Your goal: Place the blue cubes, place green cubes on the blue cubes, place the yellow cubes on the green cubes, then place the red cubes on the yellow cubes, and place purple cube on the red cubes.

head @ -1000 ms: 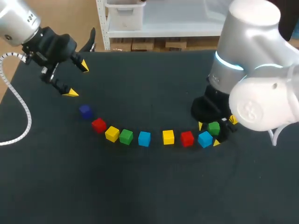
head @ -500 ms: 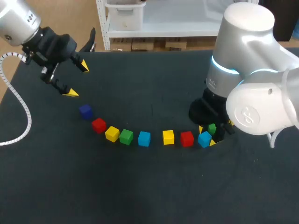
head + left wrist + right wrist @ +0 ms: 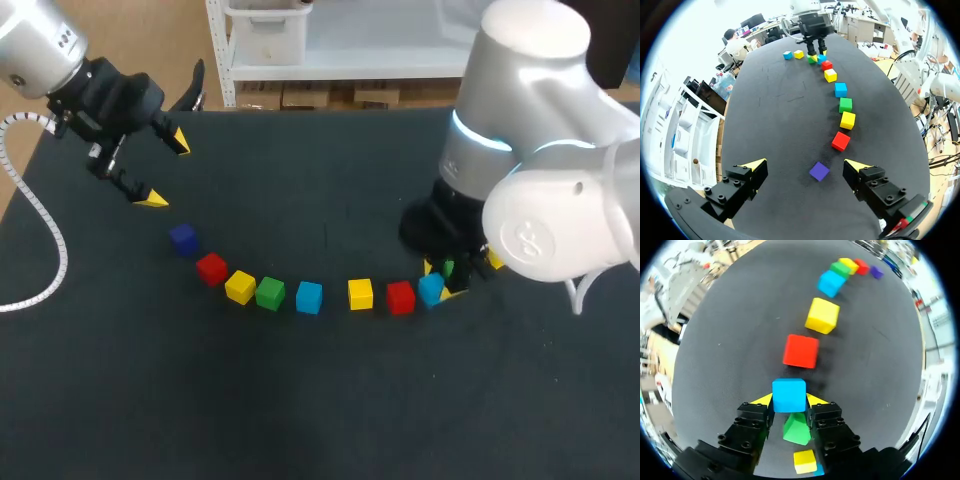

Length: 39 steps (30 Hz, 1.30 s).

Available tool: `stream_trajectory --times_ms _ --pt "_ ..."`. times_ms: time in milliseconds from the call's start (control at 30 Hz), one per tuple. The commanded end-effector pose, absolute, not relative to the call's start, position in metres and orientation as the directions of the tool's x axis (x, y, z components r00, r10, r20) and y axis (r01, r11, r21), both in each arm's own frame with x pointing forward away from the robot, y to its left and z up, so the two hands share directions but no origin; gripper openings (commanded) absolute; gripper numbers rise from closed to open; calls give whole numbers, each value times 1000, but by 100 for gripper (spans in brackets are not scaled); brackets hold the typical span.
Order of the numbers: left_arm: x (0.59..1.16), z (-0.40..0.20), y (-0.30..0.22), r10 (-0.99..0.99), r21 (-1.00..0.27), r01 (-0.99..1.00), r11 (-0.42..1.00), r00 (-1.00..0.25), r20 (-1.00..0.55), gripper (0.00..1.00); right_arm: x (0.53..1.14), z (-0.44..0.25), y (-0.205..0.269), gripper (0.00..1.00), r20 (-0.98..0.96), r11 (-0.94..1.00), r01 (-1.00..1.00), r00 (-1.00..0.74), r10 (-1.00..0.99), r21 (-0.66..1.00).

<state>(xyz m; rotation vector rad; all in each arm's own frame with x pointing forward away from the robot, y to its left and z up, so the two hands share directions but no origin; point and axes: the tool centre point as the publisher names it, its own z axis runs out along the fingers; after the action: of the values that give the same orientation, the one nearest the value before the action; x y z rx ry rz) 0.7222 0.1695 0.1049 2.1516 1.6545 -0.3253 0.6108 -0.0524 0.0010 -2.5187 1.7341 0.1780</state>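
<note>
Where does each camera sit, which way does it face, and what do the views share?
Head view: above and behind, looking down on the table; left gripper at left, right gripper at right.
Left wrist view: looks along the open left gripper, down the cube row toward the right gripper.
Right wrist view: looks along the right gripper, shut on the blue cube, back along the row.
Shared: all three show the purple cube.
</note>
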Motion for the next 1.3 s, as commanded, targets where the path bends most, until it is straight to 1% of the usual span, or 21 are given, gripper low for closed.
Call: stream_trajectory --times_ms 33,133,333,933,1300 --pt "723 105 170 866 175 960 -216 272 -419 100 619 12 -58 0 -168 -244 -970 241 -956 -3" --pt "723 105 170 866 175 960 -216 272 -419 100 628 18 -55 0 -174 -138 -990 138 -975 -16" --pt "723 105 170 866 175 960 -216 272 -419 100 645 30 -40 0 -182 -18 -999 27 -983 -50" --pt "723 105 170 866 175 960 -216 272 -419 100 683 17 27 0 -157 -14 -999 20 -987 -38" --pt "723 105 170 866 175 960 -216 272 -419 100 695 9 37 0 -138 2 -999 3 -990 -34"
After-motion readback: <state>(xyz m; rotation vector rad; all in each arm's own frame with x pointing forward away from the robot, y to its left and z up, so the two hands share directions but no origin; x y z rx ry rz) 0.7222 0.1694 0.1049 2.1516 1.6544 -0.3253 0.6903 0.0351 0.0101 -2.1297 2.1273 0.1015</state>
